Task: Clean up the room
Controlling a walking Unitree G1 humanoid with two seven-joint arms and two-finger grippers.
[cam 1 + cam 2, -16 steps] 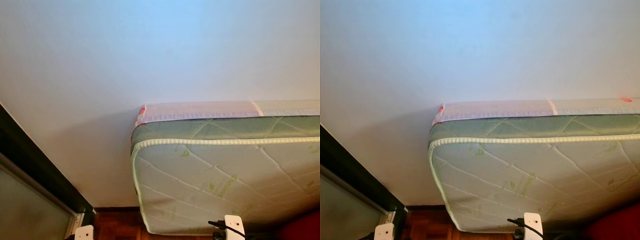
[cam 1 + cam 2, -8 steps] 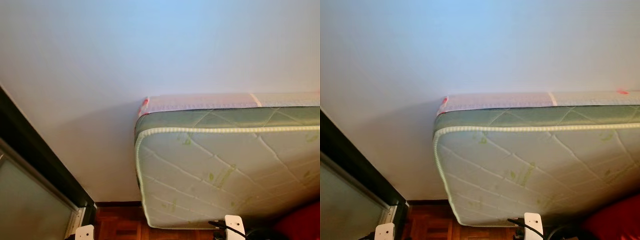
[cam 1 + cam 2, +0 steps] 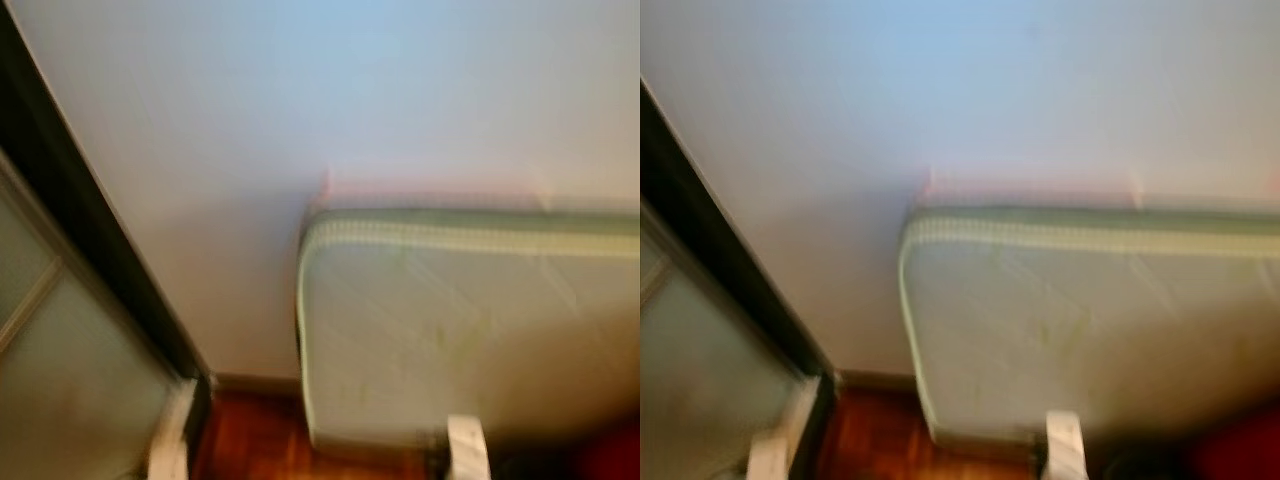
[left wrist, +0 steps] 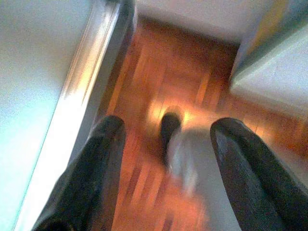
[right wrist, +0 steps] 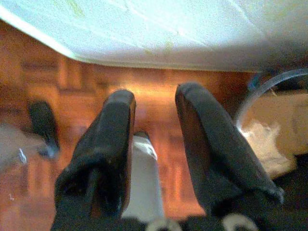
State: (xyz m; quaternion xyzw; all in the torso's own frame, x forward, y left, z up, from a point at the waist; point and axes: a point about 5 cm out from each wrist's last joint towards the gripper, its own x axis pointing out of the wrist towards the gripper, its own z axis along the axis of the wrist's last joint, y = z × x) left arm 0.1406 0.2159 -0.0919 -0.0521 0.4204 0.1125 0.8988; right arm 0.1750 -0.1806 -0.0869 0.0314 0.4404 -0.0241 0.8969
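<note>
Head views blurred; left gripper [image 4: 166,139] and right gripper [image 5: 154,120] both spread, empty, over wood floor [image 4: 154,82], mattress [image 3: 470,320] just ahead against wall [image 3: 300,110]; risk: bumping it mid-walk.

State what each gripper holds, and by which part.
Nothing is held. The left gripper and right gripper both hang open over the wooden floor, fingers apart with nothing between them.
</note>
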